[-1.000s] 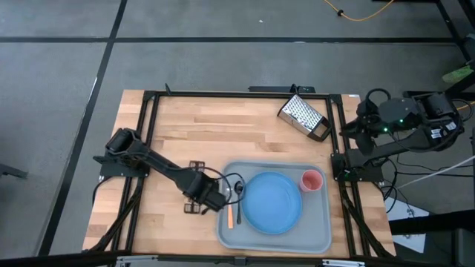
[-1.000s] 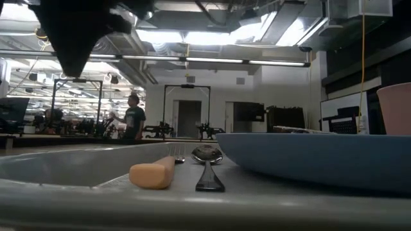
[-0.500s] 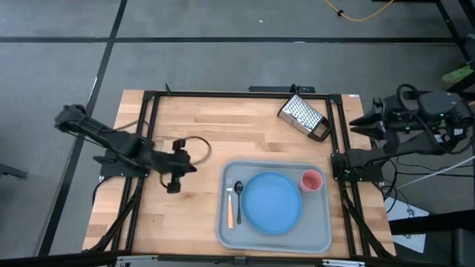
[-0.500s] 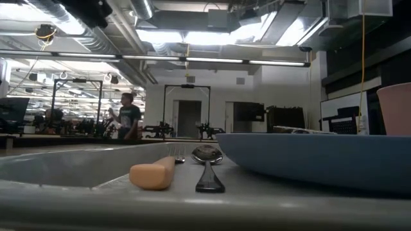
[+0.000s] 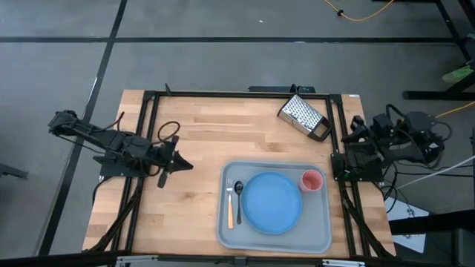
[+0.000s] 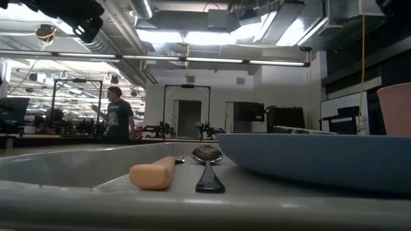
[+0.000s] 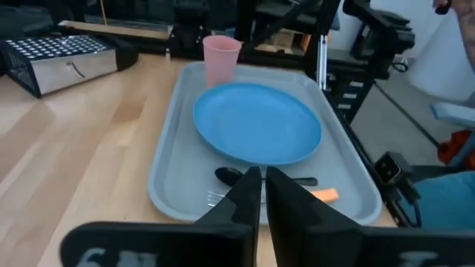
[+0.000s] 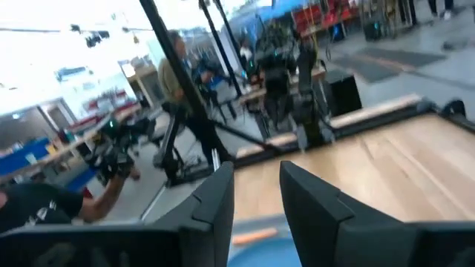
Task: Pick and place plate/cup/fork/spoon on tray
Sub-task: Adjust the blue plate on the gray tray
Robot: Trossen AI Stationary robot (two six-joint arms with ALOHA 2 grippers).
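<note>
Four pieces fill the tray point(image 5: 320, 236): plate point(image 5: 272, 202), cup point(image 5: 311, 180), fork point(image 5: 230, 208), spoon point(image 5: 238, 193); left fingers point(image 7: 251, 199) narrow, right fingers point(image 8: 304, 200) apart.

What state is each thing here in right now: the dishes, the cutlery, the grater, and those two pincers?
plate: flat on the tray
cup: upright on tray, beside plate
fork: lying on tray
spoon: lying beside fork
grater: on its side, off tray
left pincer: shut, empty
right pincer: open, empty

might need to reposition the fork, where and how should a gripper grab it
Grip the fork by its orange handle, coming straight down from above, fingers closing across its width. It lies flat on the tray near the left rim, with the spoon close beside the tines, so the handle end is probably freer.
</note>
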